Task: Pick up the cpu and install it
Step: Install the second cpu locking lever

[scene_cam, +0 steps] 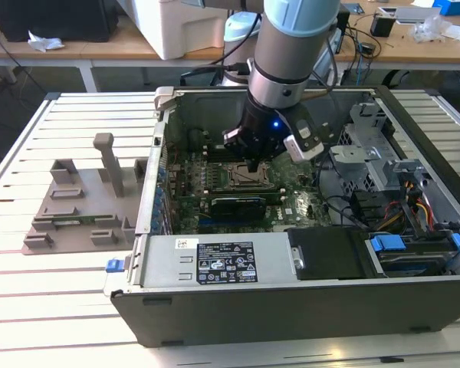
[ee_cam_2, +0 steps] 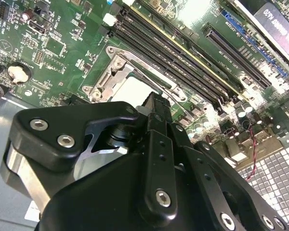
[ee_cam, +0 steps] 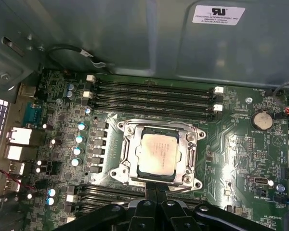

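The gripper (ee_cam: 155, 188) hangs low inside the open computer case (scene_cam: 238, 303), directly over the processor socket (ee_cam: 159, 154) on the green motherboard (ee_cam: 231, 149). In the first wrist view its two black fingers (ee_cam: 151, 188) stand pressed together, with no visible gap and nothing pinched between them; their tips sit at the near edge of the socket frame. The cpu (ee_cam: 157, 154) lies flat inside that frame, its pale silver top facing up and its edges square to the socket opening; in the second wrist view a pale patch of the same chip (ee_cam_2: 135, 89) shows just beyond the fingertip. Judged from this, the pick and carry steps are complete and the work stands at the seating stage: the chip is in the socket and released. Whether the fingertips touch the chip or the frame cannot be told. Any further motion here calls for a straight vertical path and very light force (the contacts under such a chip are presumably fragile and tolerate no sideways drag). Rows of memory slots (ee_cam: 154, 96) run along both sides of the socket, and a black expansion card (scene_cam: 238, 205) lies just beside it in the exterior view. Outside the case, toward the exterior view's left, a grey fixture (scene_cam: 84, 203) with upright posts rests on the slatted table (scene_cam: 61, 307).
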Controlling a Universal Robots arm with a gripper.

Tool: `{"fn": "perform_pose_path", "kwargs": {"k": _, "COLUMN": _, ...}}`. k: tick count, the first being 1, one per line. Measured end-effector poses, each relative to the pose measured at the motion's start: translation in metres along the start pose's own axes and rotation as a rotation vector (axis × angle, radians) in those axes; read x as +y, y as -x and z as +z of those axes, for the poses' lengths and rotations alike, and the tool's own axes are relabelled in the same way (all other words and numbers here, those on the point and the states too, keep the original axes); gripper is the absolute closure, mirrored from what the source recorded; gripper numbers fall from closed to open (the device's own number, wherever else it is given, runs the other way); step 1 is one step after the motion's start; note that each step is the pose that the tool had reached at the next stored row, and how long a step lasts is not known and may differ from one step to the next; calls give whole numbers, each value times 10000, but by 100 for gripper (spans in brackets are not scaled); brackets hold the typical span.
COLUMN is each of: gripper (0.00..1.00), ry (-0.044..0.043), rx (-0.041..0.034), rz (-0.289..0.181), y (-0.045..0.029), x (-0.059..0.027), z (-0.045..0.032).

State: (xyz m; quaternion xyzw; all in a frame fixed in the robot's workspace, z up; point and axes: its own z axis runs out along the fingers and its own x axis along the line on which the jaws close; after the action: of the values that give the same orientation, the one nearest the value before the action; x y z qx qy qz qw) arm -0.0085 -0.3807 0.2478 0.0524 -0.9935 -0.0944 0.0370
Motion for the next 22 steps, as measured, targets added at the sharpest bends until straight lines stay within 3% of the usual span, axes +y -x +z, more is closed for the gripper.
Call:
{"fn": "perform_pose_path", "kwargs": {"k": 15, "gripper": 89, "ry": -1, "rx": 1, "rz": 0, "y": -6, "x": -20, "z": 89}}
{"fn": "perform_pose_path", "kwargs": {"k": 22, "gripper": 89, "ry": -3, "rx": 0, "rz": -1, "y": -41, "x": -95, "z": 122}}
